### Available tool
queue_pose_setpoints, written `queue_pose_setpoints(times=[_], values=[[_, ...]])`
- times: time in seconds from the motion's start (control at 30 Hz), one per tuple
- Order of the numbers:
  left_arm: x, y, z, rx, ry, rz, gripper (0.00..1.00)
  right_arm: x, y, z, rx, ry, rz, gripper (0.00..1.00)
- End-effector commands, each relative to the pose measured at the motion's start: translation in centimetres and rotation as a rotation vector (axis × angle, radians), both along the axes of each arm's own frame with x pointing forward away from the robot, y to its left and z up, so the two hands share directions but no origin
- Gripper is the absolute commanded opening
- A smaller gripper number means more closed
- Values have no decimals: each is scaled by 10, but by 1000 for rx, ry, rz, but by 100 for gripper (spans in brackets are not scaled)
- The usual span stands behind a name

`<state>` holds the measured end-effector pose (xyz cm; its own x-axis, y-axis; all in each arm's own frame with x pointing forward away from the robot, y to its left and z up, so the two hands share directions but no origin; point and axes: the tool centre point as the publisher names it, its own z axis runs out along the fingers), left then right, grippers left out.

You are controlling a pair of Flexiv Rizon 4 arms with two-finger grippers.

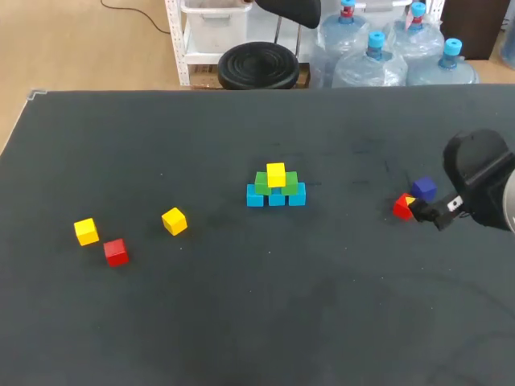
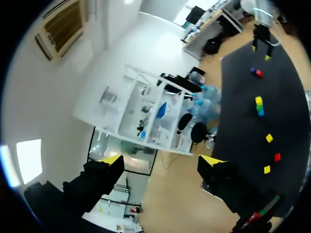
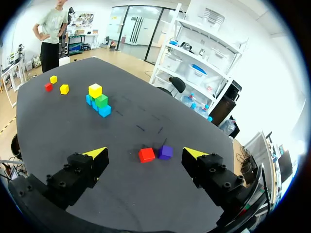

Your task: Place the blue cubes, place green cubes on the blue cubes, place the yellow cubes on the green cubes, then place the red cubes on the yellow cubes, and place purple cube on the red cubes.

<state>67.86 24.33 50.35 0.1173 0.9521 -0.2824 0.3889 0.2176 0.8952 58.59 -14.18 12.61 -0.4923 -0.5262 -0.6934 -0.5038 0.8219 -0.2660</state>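
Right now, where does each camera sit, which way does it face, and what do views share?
Head view: above and behind, looking down on the table; only the right arm shows.
Left wrist view: off the table's side, facing along it; left gripper open, empty.
Right wrist view: over the table, facing the cube stack; right gripper open.
Shared: all three show the cube stack.

3 blue cubes point(image 1: 255, 198) carry 2 green cubes point(image 1: 261, 182), 1 yellow cube point(image 1: 276, 173). Left: 2 loose yellow cubes point(image 1: 174, 221), 1 red cube point(image 1: 116, 252). Right: second red cube point(image 1: 401, 207), purple cube point(image 1: 424, 189).
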Motion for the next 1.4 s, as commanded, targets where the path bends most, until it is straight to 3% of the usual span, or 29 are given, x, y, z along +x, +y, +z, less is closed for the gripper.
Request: queue_pose_setpoints(times=[0.03,0.23,0.4,0.47,0.53,0.6,1.0,1.07,1.1,1.17,1.23,1.27,1.4], values=[[11,-10,-24,235,307,-463,100,0,-1,-2,7,-8,2,100],[2,-26,-77,268,449,-528,100,0,-1,-2,7,-8,2,100],[-12,-34,-118,315,500,-559,100,0,-1,-2,7,-8,2,100],[-16,-37,-130,303,514,-553,100,0,-1,-2,7,-8,2,100],[-18,-39,-134,294,497,-541,100,0,-1,-2,7,-8,2,100],[-13,-42,-126,284,443,-472,100,0,-1,-2,7,-8,2,100],[-13,-42,-126,284,443,-472,100,0,-1,-2,7,-8,2,100],[1,-45,-115,439,494,-424,100,0,-1,-2,7,-8,2,100],[5,-55,-114,509,544,-458,100,0,-1,-2,7,-8,2,100],[13,-87,-122,632,623,-485,100,0,-1,-2,7,-8,2,100],[8,-124,-139,707,702,-603,100,0,-1,-2,7,-8,2,100],[6,-141,-149,748,711,-635,100,0,-1,-2,7,-8,2,100],[5,-180,-191,807,810,-728,100,0,-1,-2,7,-8,2,100]])
